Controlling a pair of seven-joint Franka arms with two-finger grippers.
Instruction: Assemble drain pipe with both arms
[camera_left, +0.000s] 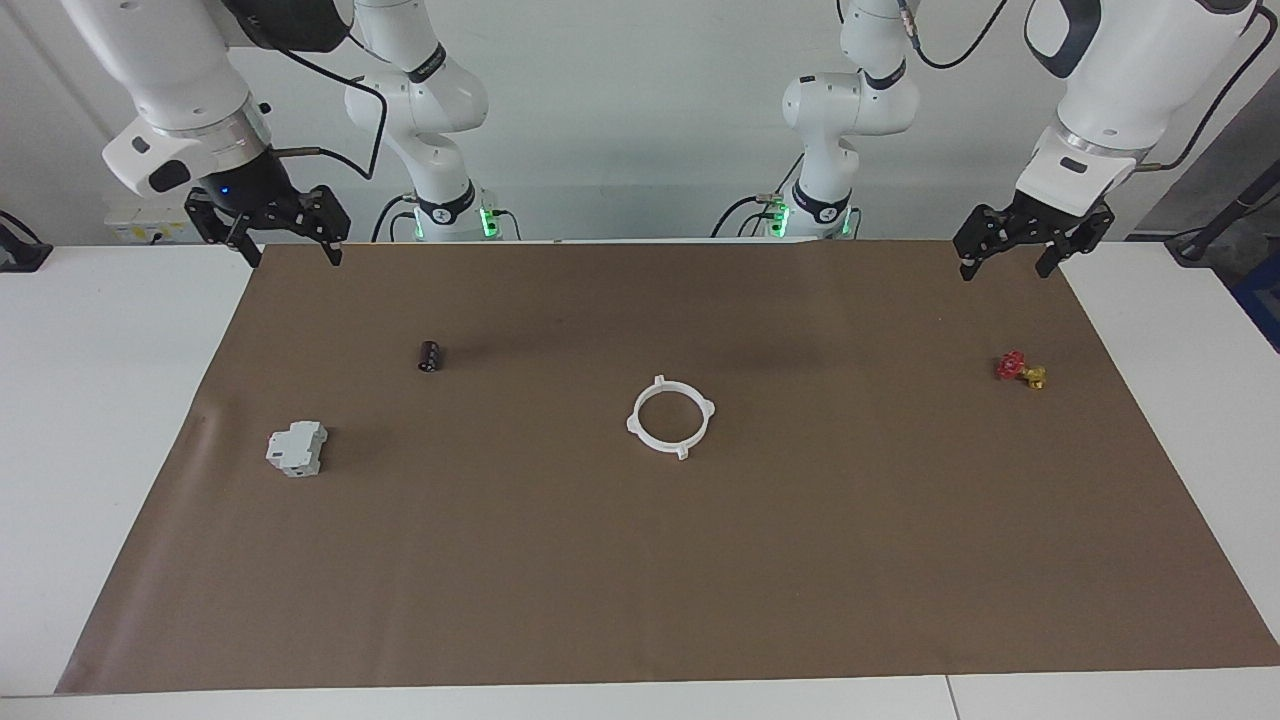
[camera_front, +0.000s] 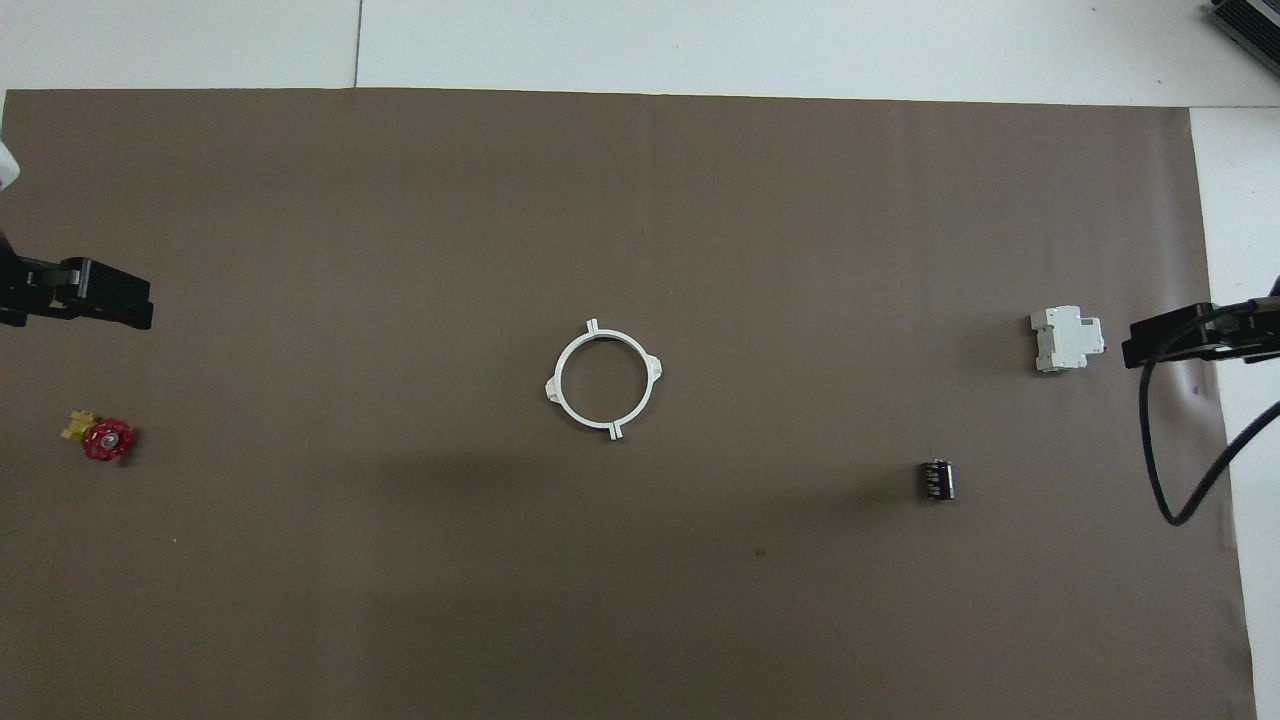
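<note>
The drain pipe (camera_left: 660, 443) (camera_front: 553, 388) lies flat in the middle of the brown mat as one closed white ring with four lugs. My left gripper (camera_left: 1005, 268) (camera_front: 110, 303) hangs open and empty over the mat, at the left arm's end. Over the side edge of the mat at the right arm's end, my right gripper (camera_left: 295, 258) (camera_front: 1170, 342) is also open and empty. Both grippers are well clear of the ring.
A grey-white boxy block (camera_left: 296, 448) (camera_front: 1067, 339) and a small black cylinder (camera_left: 430, 356) (camera_front: 936, 479) lie toward the right arm's end. A red and yellow valve (camera_left: 1020, 369) (camera_front: 100, 437) lies toward the left arm's end. The brown mat (camera_left: 800, 560) covers most of the white table.
</note>
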